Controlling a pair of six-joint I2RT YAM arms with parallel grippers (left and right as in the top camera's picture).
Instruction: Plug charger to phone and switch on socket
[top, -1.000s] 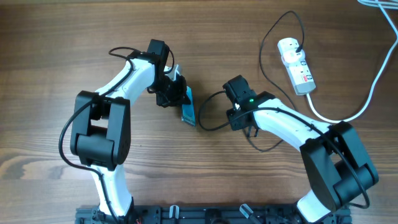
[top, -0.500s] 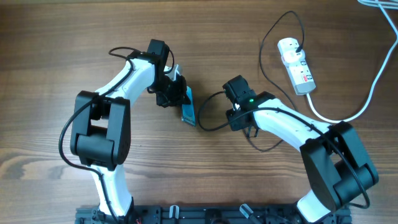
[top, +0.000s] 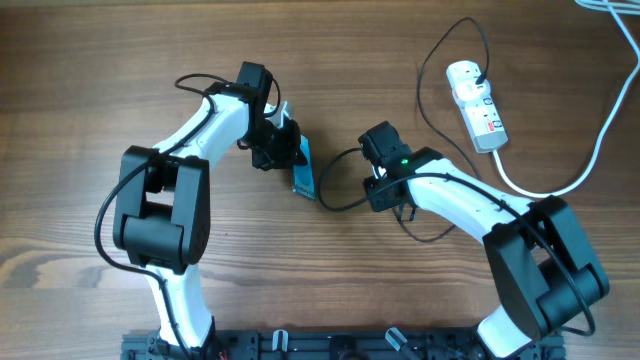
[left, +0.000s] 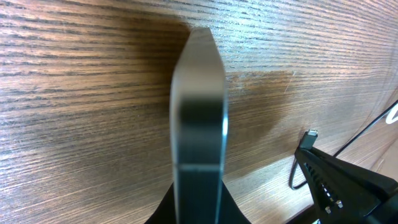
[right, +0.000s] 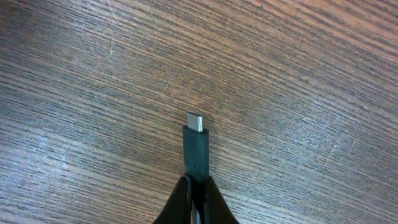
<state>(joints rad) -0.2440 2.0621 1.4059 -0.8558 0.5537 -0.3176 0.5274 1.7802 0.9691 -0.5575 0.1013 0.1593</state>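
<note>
The socket lies on the bench well to the right of the phone and farther back. Its switch comes later, I judge; first the plug must go in. My left tool is clamped on the phone, holding it on edge. My right tool, just right of the phone and apart from it, is closed tight on the charger. I should hold the phone steady, square the tip to the port on its narrow edge, and push straight without twisting. The phone shows as a thin dark slab, teal-faced from overhead. The charger is a thin black cable with a short black housing and a small silver tip jutting past my fingers.
</note>
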